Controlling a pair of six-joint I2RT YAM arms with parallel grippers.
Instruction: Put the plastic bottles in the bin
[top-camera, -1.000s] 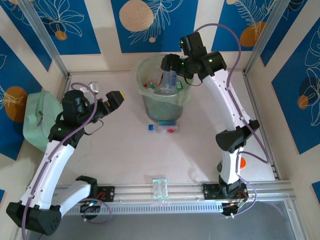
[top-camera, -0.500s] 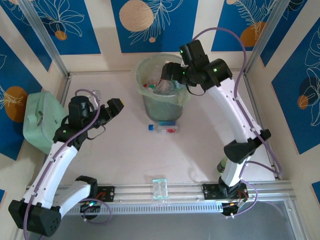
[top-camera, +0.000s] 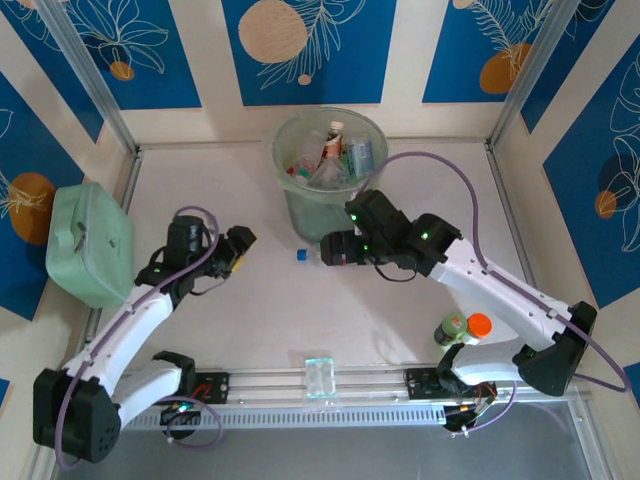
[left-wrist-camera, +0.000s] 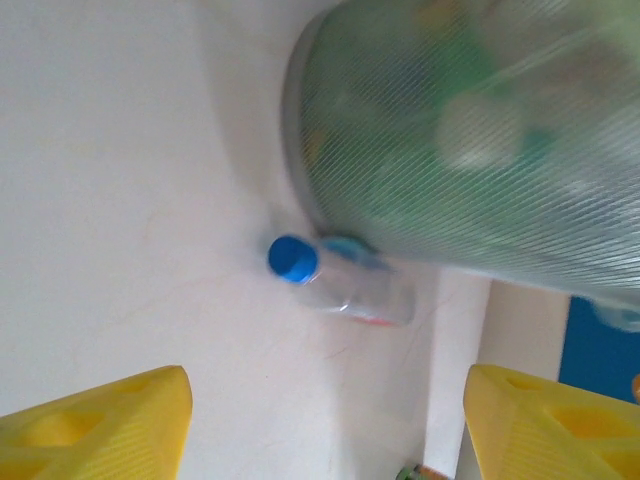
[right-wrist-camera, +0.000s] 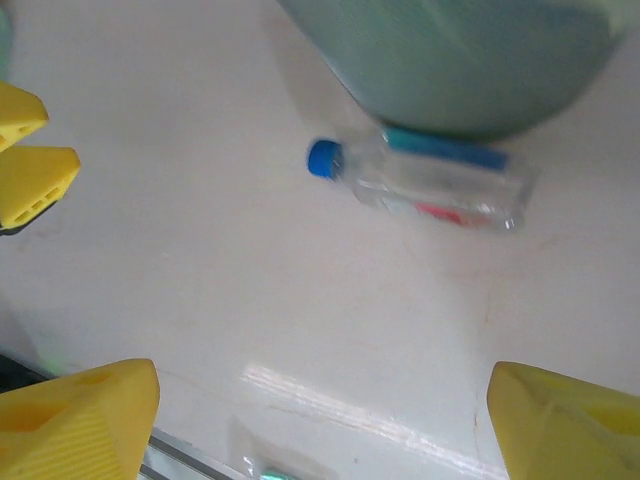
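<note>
— From above?
— A bottle (top-camera: 301, 255) lies at the bin's (top-camera: 300, 215) foot, 6 o'clock side, with the right gripper (top-camera: 328, 250) above it.
— Left wrist?
— The left gripper (left-wrist-camera: 325, 400) is partly open and empty, bottle at 12 o'clock.
— Right wrist?
— Agape, likewise empty; bottle at 1 o'clock.

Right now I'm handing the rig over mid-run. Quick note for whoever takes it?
Left gripper: fingers open, empty, pointed toward the bin.
Right gripper: fingers open, empty, over the clear blue-capped bottle.
Done: several plastic bottles are in the bin.
Left: that one bottle lies on its side on the table by the bin's base. Grab it and drop it in, probably with the right arm, which is nearer.
</note>
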